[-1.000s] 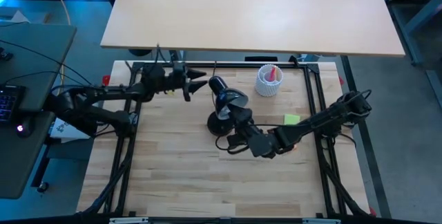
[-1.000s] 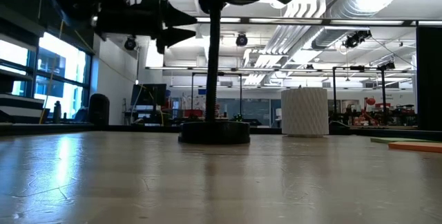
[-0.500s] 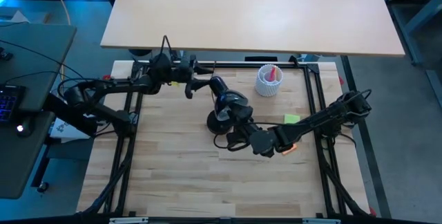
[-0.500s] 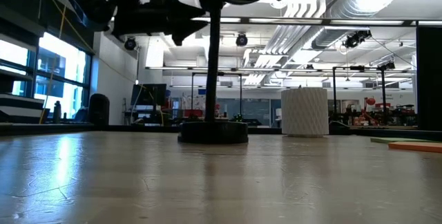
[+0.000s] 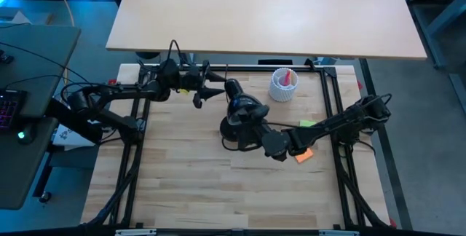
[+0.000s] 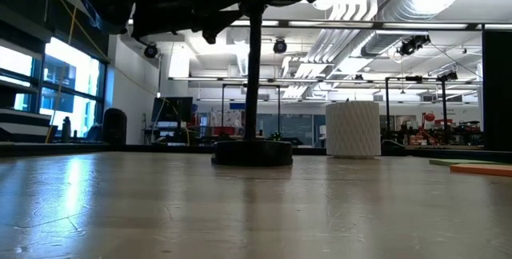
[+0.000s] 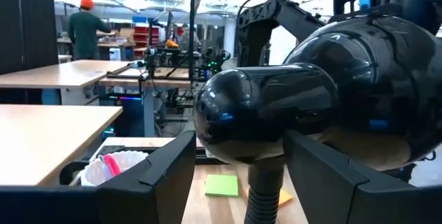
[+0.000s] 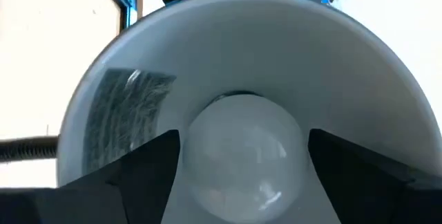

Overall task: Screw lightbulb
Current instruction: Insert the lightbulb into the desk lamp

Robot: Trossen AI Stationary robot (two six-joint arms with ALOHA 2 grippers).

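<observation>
Fingers (image 8: 141,165) of right gripper (image 8: 242,175): spread wide, flanking lightbulb (image 8: 242,148) seated inside lamp shade (image 8: 110,106); contact unclear. Left gripper (image 7: 238,175): parted either side of black lamp head (image 7: 259,113), frame centre. White ribbed cup (image 5: 283,84), upper right: pink item inside. Green note (image 5: 307,124) adjacent.

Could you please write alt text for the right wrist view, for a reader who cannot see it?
The lightbulb, white and frosted, sits deep inside the lamp shade, whose pale inner wall fills most of the picture. The right gripper has a dark finger on either side of the bulb.
</observation>
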